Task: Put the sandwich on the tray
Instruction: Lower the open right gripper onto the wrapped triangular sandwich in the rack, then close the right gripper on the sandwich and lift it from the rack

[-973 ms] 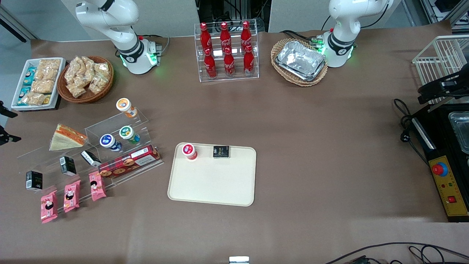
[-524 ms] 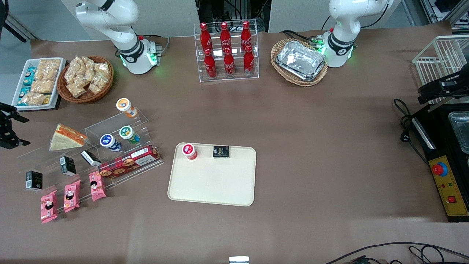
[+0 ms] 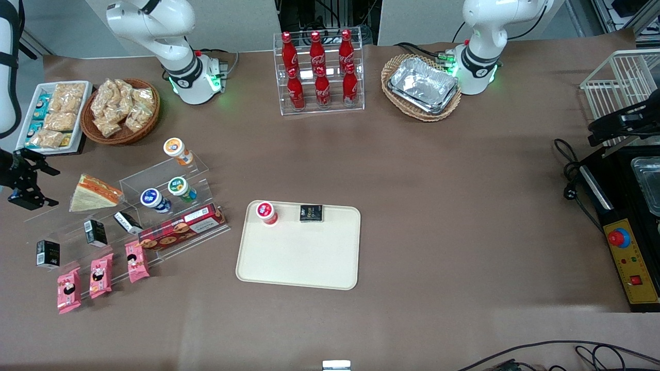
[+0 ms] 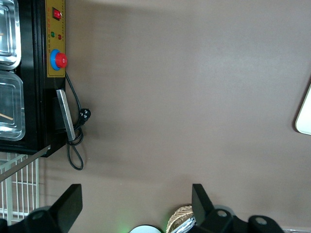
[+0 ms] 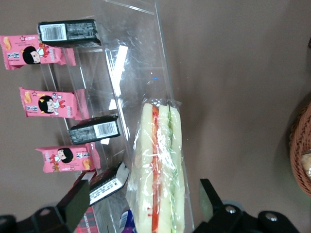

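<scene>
The sandwich (image 3: 95,193), a wrapped white wedge with an orange-red filling edge, lies on the top step of a clear acrylic stand (image 3: 129,216) toward the working arm's end of the table. My gripper (image 3: 45,186) is open and empty, hovering just beside the sandwich, apart from it. In the right wrist view the sandwich (image 5: 158,170) lies lengthwise between my spread fingers (image 5: 77,204), untouched. The cream tray (image 3: 299,257) lies flat mid-table, with a red-capped cup (image 3: 266,212) and a small black packet (image 3: 311,213) on the part farthest from the front camera.
The stand also holds small cups (image 3: 176,186), black packets (image 3: 95,232), a red biscuit box (image 3: 183,226) and pink snack packets (image 3: 100,275). A wicker snack basket (image 3: 121,109) and a white snack dish (image 3: 51,116) sit farther back. A cola rack (image 3: 319,72) and foil trays (image 3: 423,85) stand at the back.
My gripper has moved in from the table's edge toward the sandwich, and more of the arm shows. Nothing on the table has moved.
</scene>
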### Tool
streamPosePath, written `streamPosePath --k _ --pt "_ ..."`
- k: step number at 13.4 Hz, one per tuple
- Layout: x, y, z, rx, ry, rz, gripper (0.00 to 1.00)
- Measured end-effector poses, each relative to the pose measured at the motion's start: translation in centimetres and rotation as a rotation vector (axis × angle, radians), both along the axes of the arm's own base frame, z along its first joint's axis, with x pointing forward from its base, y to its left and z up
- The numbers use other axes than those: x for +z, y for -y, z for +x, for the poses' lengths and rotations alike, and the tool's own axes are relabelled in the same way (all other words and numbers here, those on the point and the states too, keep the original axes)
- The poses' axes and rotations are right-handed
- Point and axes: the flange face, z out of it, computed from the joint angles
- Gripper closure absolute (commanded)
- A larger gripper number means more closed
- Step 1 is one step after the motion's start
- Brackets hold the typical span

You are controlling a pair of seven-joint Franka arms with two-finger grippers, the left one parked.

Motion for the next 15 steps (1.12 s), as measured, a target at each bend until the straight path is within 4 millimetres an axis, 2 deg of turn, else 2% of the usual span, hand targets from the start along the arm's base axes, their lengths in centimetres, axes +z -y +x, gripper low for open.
streamPosePath --k 6,10,11,13,14,15 --pt "-5.0 -1.0 -1.6 -0.022 0.030 -0.017 0.00" --pt "-5.6 -2.7 -1.1 -0.041 0.038 -0.021 0.03" --pt "-5.6 -3.1 -0.9 -0.040 0.040 -0.022 0.12" --pt "-5.7 -3.5 -0.8 -0.036 0.041 -0.023 0.49" --pt "-5.8 -3.5 -0.8 -0.036 0.040 -0.023 0.61" --pt "-5.9 -3.5 -0.9 -0.029 0.039 -0.022 0.80"
